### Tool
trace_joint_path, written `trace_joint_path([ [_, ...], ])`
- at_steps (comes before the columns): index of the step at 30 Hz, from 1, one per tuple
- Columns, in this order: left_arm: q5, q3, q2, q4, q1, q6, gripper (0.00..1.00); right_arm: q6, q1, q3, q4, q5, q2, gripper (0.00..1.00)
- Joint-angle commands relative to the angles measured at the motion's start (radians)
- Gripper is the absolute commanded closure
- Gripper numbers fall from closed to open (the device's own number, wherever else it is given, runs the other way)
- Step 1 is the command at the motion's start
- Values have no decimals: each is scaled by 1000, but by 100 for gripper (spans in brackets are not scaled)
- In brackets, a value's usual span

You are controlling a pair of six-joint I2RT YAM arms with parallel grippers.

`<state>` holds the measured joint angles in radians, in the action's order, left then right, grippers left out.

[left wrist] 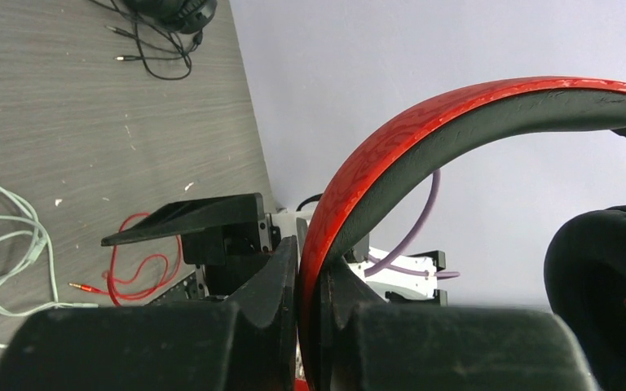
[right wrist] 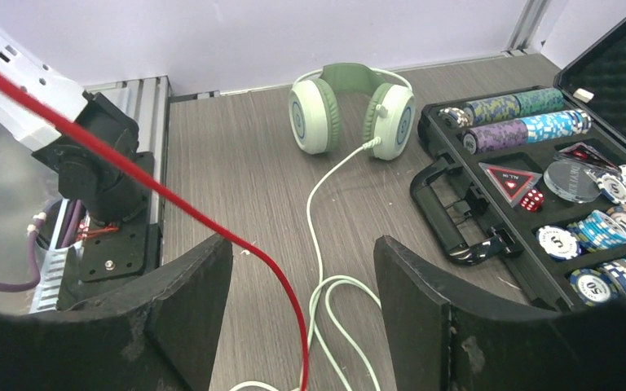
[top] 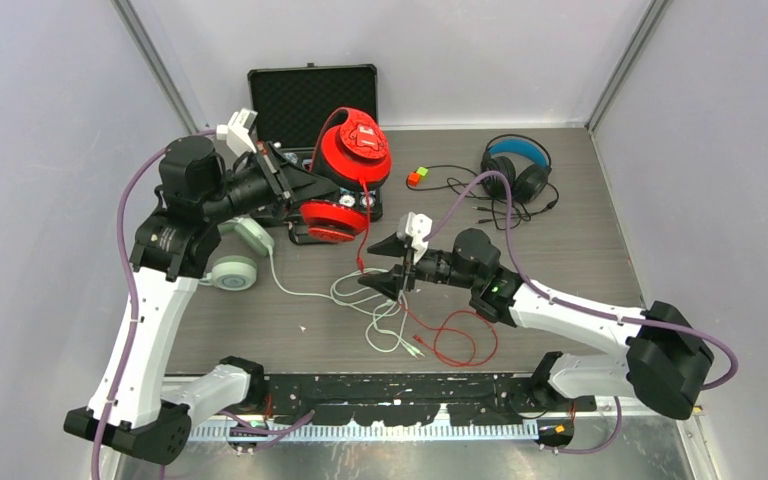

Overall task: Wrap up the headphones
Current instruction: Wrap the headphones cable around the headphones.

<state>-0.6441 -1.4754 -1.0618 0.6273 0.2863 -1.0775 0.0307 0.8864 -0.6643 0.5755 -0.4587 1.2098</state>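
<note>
My left gripper (top: 305,186) is shut on the headband of the red headphones (top: 356,150), holding them up off the table over the case. In the left wrist view the fingers (left wrist: 281,281) pinch the red band (left wrist: 424,138). The red cable (top: 460,338) hangs down and coils on the table. My right gripper (top: 380,265) is open well above the table, and the red cable (right wrist: 212,230) passes between its fingers without being held. The mint-green headphones (top: 240,256) lie at the left, their pale cable (right wrist: 326,220) looping under the right gripper (right wrist: 303,277). The black headphones (top: 517,165) with a blue inner band lie at the back right.
An open black case (top: 312,95) with poker chips (right wrist: 538,163) stands at the back, under the red headphones. Small red and green cubes (top: 417,177) lie beside it. The black headphones' thin cable (top: 480,205) sprawls near the right arm. Walls close in left, back and right.
</note>
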Motion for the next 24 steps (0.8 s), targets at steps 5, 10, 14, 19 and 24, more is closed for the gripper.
trace_joint_path([
  [5,-60,12,48,-81,7,-43,100,-30,22,-70,107,-51,33,31],
  [10,-61,7,48,-82,7,-46,100,-30,52,-65,122,-36,62,33],
  [14,-61,2,49,-82,8,-49,100,-61,67,-75,123,-48,81,38],
  [19,-66,-3,50,-81,12,-43,100,-71,72,-63,154,-1,82,77],
  [24,-128,-27,11,-14,42,85,100,-58,36,-82,107,104,34,99],
])
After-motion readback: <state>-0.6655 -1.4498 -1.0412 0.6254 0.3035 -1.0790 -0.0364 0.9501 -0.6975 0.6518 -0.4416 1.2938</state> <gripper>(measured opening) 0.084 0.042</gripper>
